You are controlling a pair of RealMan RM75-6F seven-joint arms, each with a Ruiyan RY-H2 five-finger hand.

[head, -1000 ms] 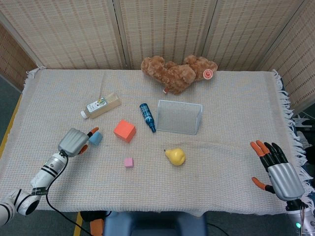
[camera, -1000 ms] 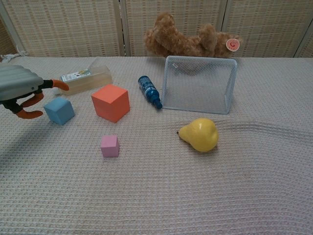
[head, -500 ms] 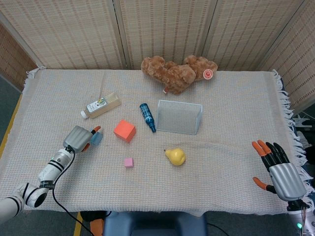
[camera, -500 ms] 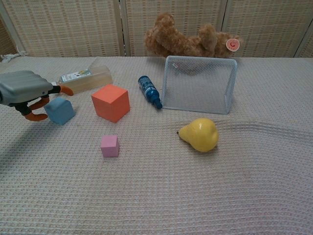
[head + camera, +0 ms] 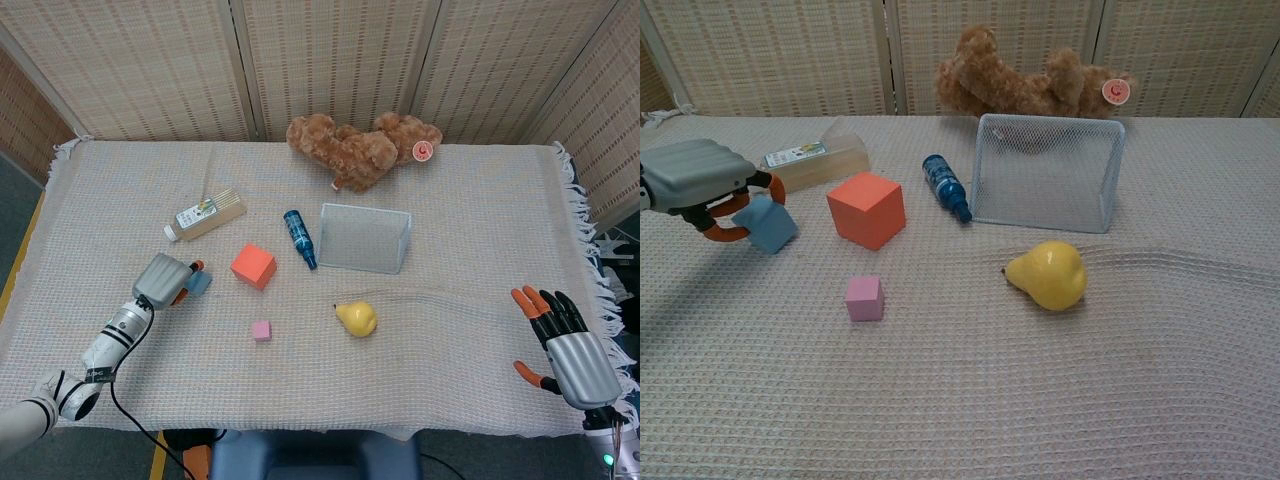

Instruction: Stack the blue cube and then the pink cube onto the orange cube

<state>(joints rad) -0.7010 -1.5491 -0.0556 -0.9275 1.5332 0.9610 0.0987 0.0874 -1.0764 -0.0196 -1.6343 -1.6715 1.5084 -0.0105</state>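
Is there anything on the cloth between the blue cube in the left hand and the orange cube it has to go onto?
Nothing visible. The left hand grips the blue cube, and only bare cloth lies between it and the orange cube. The pink cube sits nearer the camera, out of that path.

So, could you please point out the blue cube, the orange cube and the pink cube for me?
blue cube (image 5: pixel 770 225), chest view, its front face.
orange cube (image 5: pixel 866 209), chest view, front corner edge.
pink cube (image 5: pixel 864 298), chest view, front face.
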